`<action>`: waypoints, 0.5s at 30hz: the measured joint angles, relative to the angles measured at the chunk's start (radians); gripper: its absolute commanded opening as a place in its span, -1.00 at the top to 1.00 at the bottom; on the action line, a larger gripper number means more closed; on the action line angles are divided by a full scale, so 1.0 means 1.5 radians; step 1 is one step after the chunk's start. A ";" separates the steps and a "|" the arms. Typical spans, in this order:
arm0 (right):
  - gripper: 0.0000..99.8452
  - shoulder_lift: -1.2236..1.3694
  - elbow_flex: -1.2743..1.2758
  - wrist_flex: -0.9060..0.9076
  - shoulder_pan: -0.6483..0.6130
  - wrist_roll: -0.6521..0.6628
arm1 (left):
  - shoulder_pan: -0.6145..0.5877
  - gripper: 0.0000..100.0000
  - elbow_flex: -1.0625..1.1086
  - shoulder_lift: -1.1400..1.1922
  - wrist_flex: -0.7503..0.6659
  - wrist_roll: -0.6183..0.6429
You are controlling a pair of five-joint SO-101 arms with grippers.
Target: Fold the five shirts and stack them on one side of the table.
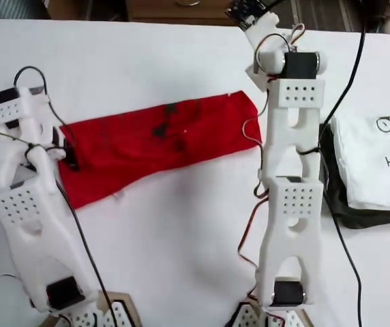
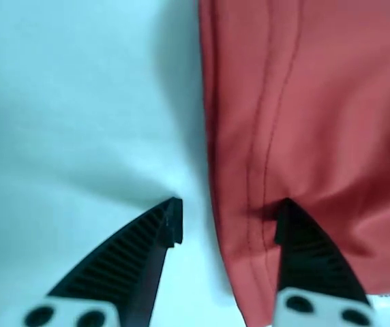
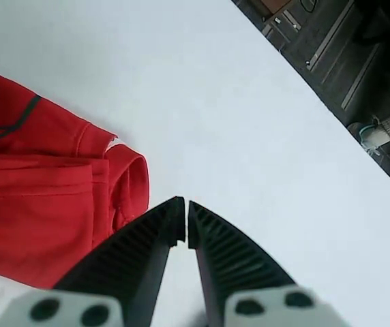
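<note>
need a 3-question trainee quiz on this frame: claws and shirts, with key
1. True or false: the right claw is shut on the red shirt.
2. Pick one. The left claw is: A) shut over bare table; B) open, straddling the red shirt's edge; C) holding a white shirt.
3. Fill in: the folded white shirt lies on a ___ garment.

Key
1. False: it is shut on nothing, beside the shirt's end.
2. B
3. dark: the dark garment shows under it.
</note>
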 measured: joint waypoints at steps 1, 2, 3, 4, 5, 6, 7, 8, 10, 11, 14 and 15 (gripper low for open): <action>0.96 0.000 0.000 0.000 0.000 0.000 | 0.000 0.51 -0.008 0.014 0.006 -0.005; 0.96 0.000 0.000 0.000 0.000 0.000 | 0.001 0.51 -0.019 0.026 0.014 -0.006; 0.96 0.000 0.000 0.000 0.000 0.000 | 0.001 0.51 -0.035 0.037 0.024 -0.006; 0.96 0.000 0.000 0.000 0.000 0.000 | 0.001 0.51 -0.053 0.048 0.033 -0.006; 0.96 0.000 0.000 0.000 0.000 0.000 | 0.001 0.51 -0.073 0.058 0.041 -0.006; 0.96 0.000 0.000 0.000 0.000 0.000 | 0.001 0.51 -0.093 0.069 0.049 -0.008; 0.96 0.000 0.000 0.000 0.000 0.000 | 0.001 0.51 -0.107 0.077 0.055 -0.015; 0.96 0.000 0.000 0.000 0.000 0.000 | 0.001 0.51 -0.125 0.086 0.056 -0.024; 0.96 0.000 0.000 0.000 0.000 0.000 | 0.001 0.52 -0.134 0.093 0.057 -0.032; 0.96 0.000 0.000 0.000 0.000 0.000 | 0.001 0.52 -0.134 0.093 0.057 -0.032; 0.96 0.000 0.000 0.000 0.000 0.001 | 0.001 0.64 -0.125 0.091 0.056 -0.036; 0.96 0.000 0.000 0.000 0.000 0.001 | 0.001 0.74 -0.121 0.090 0.056 -0.036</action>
